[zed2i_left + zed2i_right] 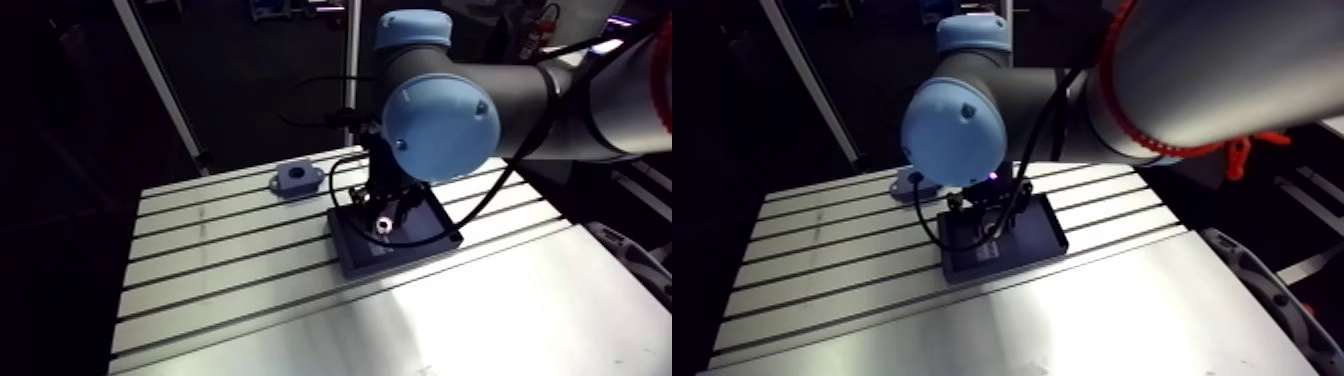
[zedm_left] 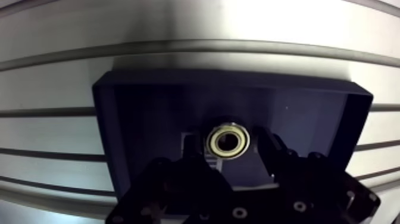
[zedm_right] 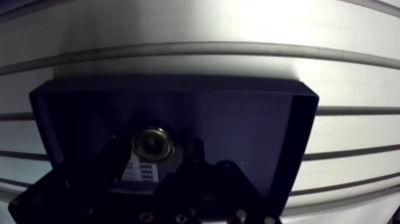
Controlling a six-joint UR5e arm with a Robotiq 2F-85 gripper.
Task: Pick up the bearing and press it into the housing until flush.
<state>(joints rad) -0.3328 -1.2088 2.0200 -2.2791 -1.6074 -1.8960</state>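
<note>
On the slotted table (image 1: 220, 262), the blue-grey housing (image 1: 295, 180) sits empty to the left of the dark tray (image 2: 149, 107) and a little behind it, clear of its rim. The bearing (image 2: 227, 142) lies flat on the tray floor, near the middle, over a pale label. The gripper (image 2: 230, 146) hangs low over the tray, its pincer spread. The two fingers (image 2: 271, 149) flank the bearing, one on each side, and the wrist view shows a sliver of tray floor between the ring and each tip. Nothing is pinched.

By the look of it the task is at its opening step. The approach is made and the bearing is lined up between the tips, but not yet gripped or lifted. Left to do are the squeeze, the lift out of the tray, the carry leftward from the tray to the housing, and the press until flush.
</note>
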